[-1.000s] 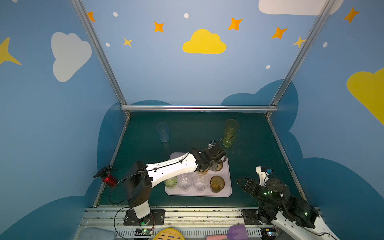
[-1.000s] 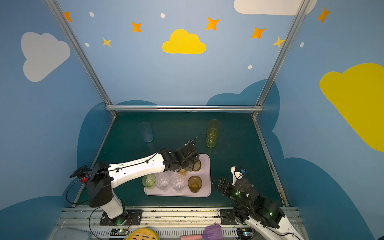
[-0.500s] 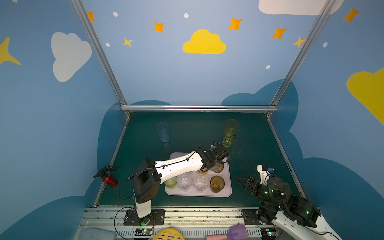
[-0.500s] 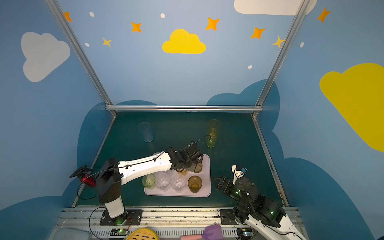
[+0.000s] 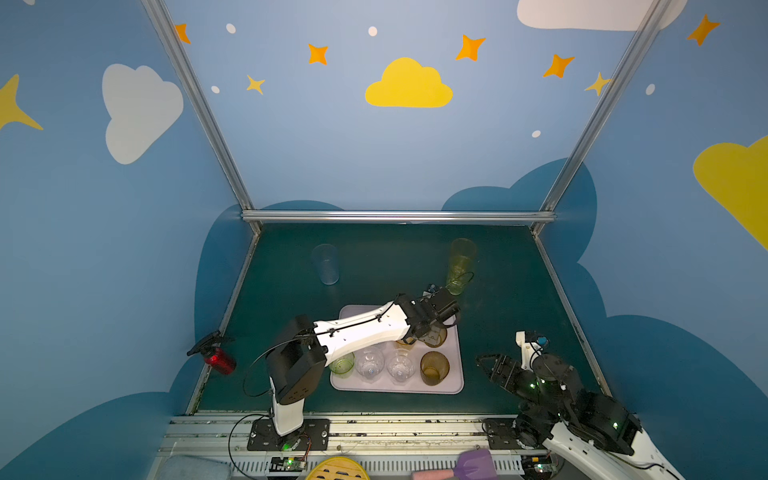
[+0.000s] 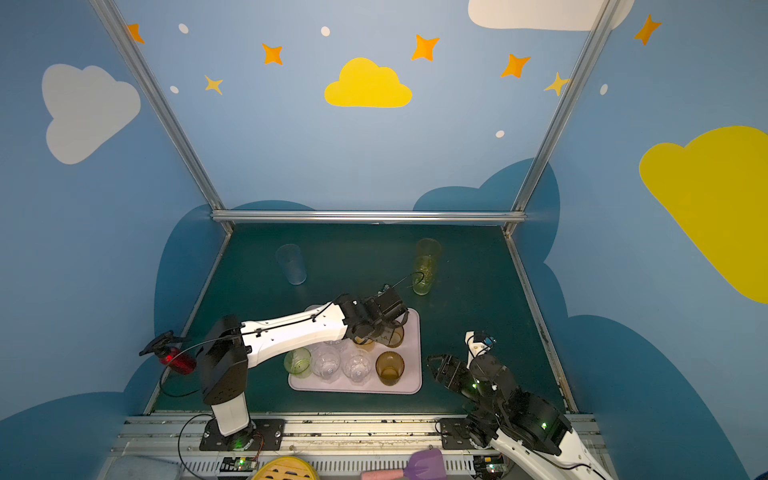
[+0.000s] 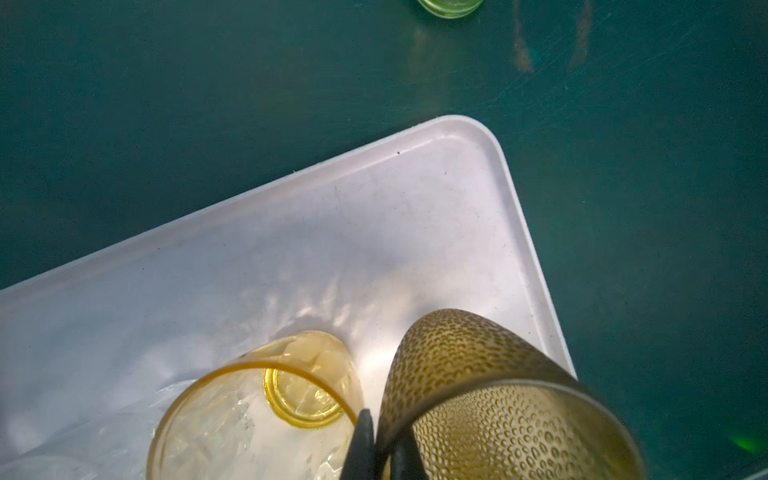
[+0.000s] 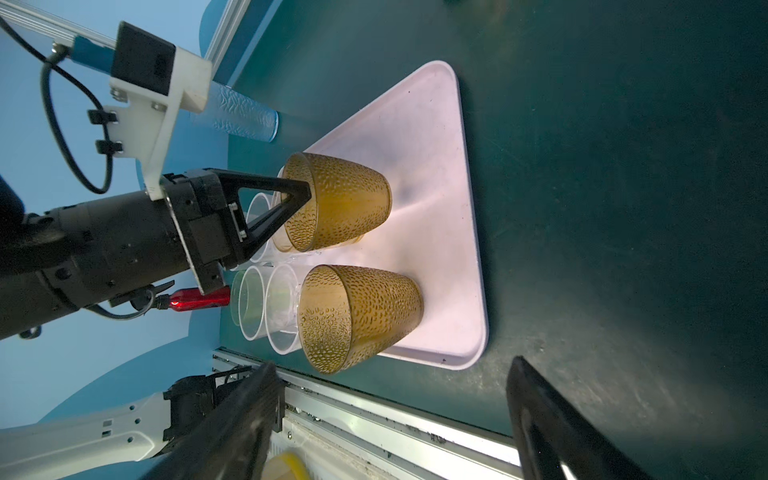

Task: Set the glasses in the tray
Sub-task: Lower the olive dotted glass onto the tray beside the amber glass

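My left gripper (image 5: 430, 332) (image 7: 380, 436) is shut on the rim of a dimpled brown-amber glass (image 5: 437, 338) (image 8: 345, 208), over the far right part of the lilac-pink tray (image 5: 455, 386) (image 7: 374, 228). A short yellow glass (image 7: 257, 407) stands right beside it. In the tray's near row stand a green glass (image 5: 343, 363), two clear glasses (image 5: 370, 363) and a second amber glass (image 5: 434, 368) (image 8: 361, 316). A tall pale blue glass (image 5: 326, 264) and a tall yellow-green glass (image 5: 460, 266) stand on the mat behind the tray. My right gripper (image 5: 482, 365) (image 8: 390, 415) rests open and empty, right of the tray.
A red object (image 5: 218, 359) sits at the mat's left edge. A metal rail (image 5: 374, 428) runs along the front, with a purple spatula (image 5: 473, 463) and a yellow item below it. Blue walls close in the mat on three sides.
The left arm's elbow has swung right, and its gripper with the amber glass has shifted slightly toward the tray's far right corner. The right arm has barely moved.
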Controlling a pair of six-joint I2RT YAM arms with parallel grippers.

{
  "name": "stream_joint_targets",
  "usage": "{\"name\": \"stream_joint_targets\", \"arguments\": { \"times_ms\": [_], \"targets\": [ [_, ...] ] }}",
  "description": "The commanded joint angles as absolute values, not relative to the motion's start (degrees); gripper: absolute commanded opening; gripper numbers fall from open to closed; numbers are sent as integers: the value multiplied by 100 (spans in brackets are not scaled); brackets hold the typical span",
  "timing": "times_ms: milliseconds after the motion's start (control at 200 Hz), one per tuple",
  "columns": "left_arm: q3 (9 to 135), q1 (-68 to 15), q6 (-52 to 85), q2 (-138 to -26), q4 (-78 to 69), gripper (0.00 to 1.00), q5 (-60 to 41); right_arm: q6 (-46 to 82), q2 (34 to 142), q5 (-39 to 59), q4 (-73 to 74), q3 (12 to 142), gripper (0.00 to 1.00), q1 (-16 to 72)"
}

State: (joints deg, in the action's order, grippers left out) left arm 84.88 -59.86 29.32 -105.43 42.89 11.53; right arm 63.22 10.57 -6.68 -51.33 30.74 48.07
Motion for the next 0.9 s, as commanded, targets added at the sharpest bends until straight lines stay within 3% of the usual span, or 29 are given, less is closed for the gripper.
{"name": "stream_joint_targets", "arguments": {
  "times_ms": [0,215,285,731,831,891],
  "targets": [
    [8666,-6012,2896,-10634,4506,4,1283,6356,968,-812,-5260,3194,85,4782],
    [8665,-6029,2923,-10627,4502,4,1321,6354,932,-835,-5265,3168,85,4781],
    [8700,-6033,2935,-10656,4503,10,1291,6354,927,-823,-5281,3165,85,4783],
    [8842,-6081,2957,-10598,4553,20,1252,6364,820,-817,-5327,3153,85,4782],
    [8848,-6082,2956,-10532,4535,29,1278,6373,802,-817,-5357,3155,85,4781],
    [8851,-6082,2976,-10488,4544,39,1333,6381,787,-813,-5362,3145,85,4783]
  ]
}}
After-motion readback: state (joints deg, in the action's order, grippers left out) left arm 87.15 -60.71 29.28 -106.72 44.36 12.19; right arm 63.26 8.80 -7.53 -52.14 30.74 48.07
